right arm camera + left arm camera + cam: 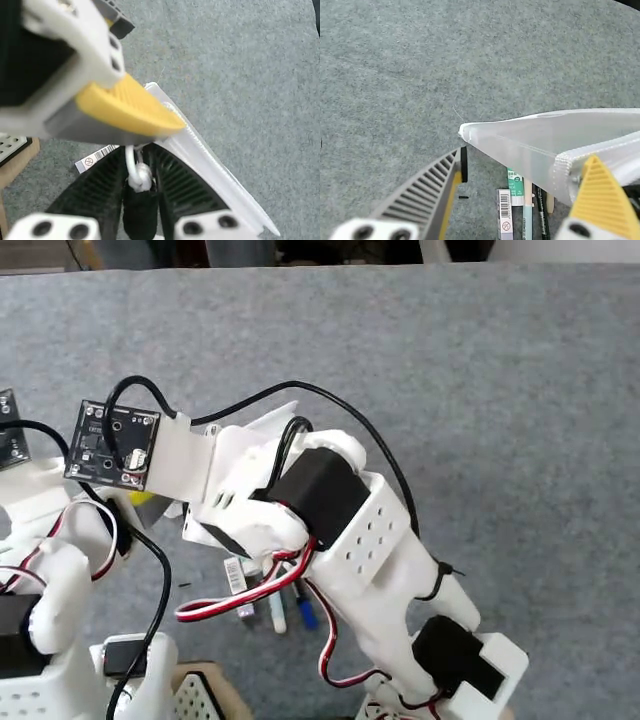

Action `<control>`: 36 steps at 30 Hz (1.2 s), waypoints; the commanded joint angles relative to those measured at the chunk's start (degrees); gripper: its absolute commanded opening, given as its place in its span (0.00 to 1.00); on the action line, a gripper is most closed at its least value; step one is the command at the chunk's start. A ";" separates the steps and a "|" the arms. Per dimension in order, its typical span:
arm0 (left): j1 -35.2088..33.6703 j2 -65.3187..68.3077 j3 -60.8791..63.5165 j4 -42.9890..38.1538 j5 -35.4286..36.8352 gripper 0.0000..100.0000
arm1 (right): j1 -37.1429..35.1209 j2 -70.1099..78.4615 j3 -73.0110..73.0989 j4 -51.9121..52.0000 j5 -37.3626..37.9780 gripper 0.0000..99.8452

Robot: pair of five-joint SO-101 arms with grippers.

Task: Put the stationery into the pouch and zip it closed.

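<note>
Above the table (500,360), we find the pouch (555,132) raised over the stationery (522,200), which lies beneath it, outside. Our right claw (139,155) is clamped on the zip pull (134,172) at one corner; our left claw (527,165) gapes, one yellow pad (595,195) at that same corner. From there the pouch's length runs away from both claws, so we judge the pull must travel outward along it.

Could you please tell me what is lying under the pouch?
Under the pouch, several pens and a barcoded item poke out on the grey table. Their far ends are covered by it, so I cannot tell their full length.
</note>
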 commanded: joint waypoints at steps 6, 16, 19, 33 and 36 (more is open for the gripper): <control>0.31 0.35 4.26 0.79 -1.58 0.37 | 4.66 -0.31 -0.92 -0.35 -0.09 0.01; -0.66 0.35 7.34 -0.09 -1.76 0.37 | 4.75 -0.31 -5.05 0.35 -0.09 0.01; -4.00 0.35 7.69 -0.79 -4.66 0.37 | 4.75 -0.31 -5.05 0.44 -0.09 0.01; -8.13 0.44 16.22 -7.91 -7.38 0.26 | 5.27 -0.04 -5.05 0.26 -0.18 0.01; -8.04 0.44 17.01 -9.05 -7.30 0.18 | 5.27 0.04 -5.05 0.26 -0.18 0.01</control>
